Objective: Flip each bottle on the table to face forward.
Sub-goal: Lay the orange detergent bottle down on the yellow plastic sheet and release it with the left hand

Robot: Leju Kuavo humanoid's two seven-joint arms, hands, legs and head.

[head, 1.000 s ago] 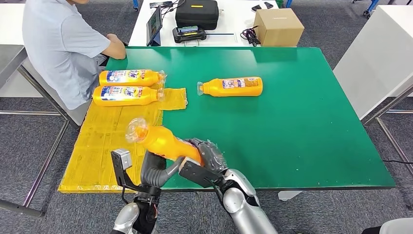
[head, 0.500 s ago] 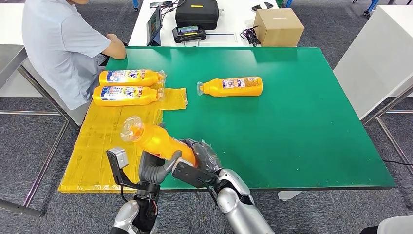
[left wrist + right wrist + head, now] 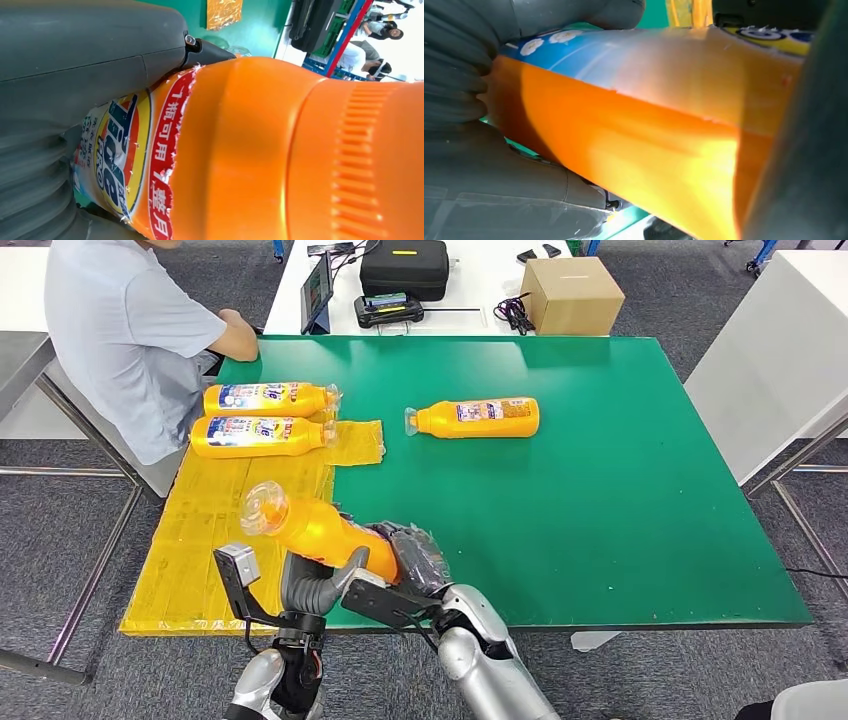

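Held aloft near the front edge of the green table (image 3: 600, 530): an orange bottle (image 3: 320, 532), tilted, its clear cap end raised toward the left over the yellow mat (image 3: 210, 530). Gripped from both sides — left hand (image 3: 312, 585) wrapped under the bottle's middle, right hand (image 3: 415, 560) closed around its base end. Seen close in the left wrist view: the orange body and a torn label (image 3: 127, 160) with a red band, pressed against the grey thumb. In the right wrist view, a blue-edged label on the bottle's upper side. Lying flat on the mat's far end: two more orange bottles (image 3: 265, 399) (image 3: 258, 436), side by side, labels up. Farther right on the bare green surface, a fourth bottle (image 3: 475, 418) on its side, cap to the left. Seated at the table's far left corner, a person in a light blue shirt (image 3: 120, 330)
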